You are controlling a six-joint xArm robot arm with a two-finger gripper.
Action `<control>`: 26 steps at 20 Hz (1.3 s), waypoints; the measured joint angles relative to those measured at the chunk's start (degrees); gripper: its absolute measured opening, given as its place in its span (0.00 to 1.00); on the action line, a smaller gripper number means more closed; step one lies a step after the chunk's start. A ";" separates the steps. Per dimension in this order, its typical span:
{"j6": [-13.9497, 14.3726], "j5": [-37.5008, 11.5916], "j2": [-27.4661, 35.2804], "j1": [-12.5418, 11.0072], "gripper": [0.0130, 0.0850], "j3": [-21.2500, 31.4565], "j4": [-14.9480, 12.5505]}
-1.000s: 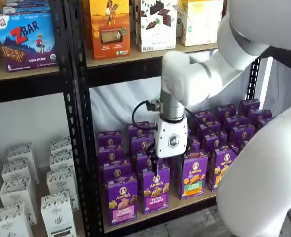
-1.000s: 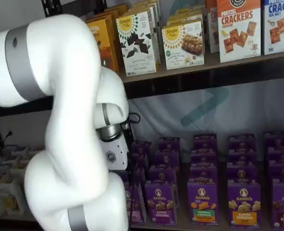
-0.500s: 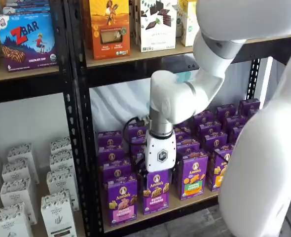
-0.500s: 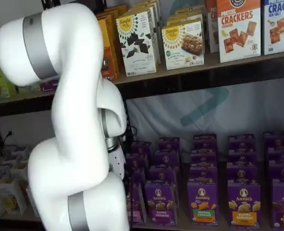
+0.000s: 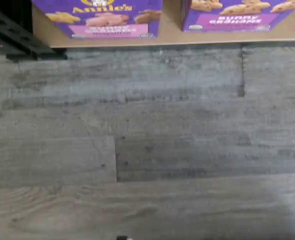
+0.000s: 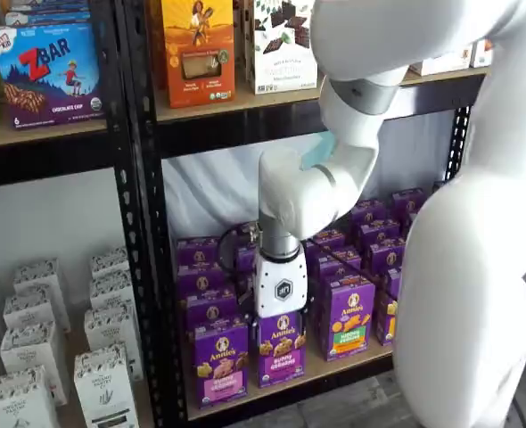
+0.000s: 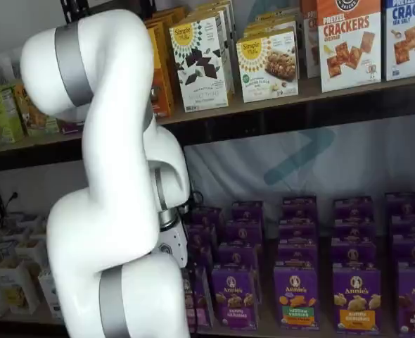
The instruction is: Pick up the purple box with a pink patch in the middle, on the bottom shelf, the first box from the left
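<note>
From my station I see a black perforated-steel rack over a grey plank floor (image 5: 152,145), its bottom shelf (image 6: 334,372) a pale board packed with rows of purple Annie's cartons, and the purple box (image 6: 220,358) with the pink band stands upright at the front left corner of that board, its pink-banded front also showing at the board's edge in the wrist view (image 5: 103,20). The gripper (image 6: 282,314) hangs in front of the neighbouring purple carton (image 6: 282,348), one place to the right of my target, and with only its white body showing I cannot tell how its fingers stand. Against the frame half a second ago it has slid slightly left and lower along the front row.
</note>
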 joint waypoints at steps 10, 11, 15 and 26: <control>-3.62 -3.20 11.36 -2.99 1.00 -9.61 0.64; -4.15 -3.17 12.26 -3.20 1.00 -10.43 0.96; -6.18 -4.23 16.18 -4.25 1.00 -13.62 2.01; -7.36 -2.51 24.00 -4.77 1.00 -23.03 2.71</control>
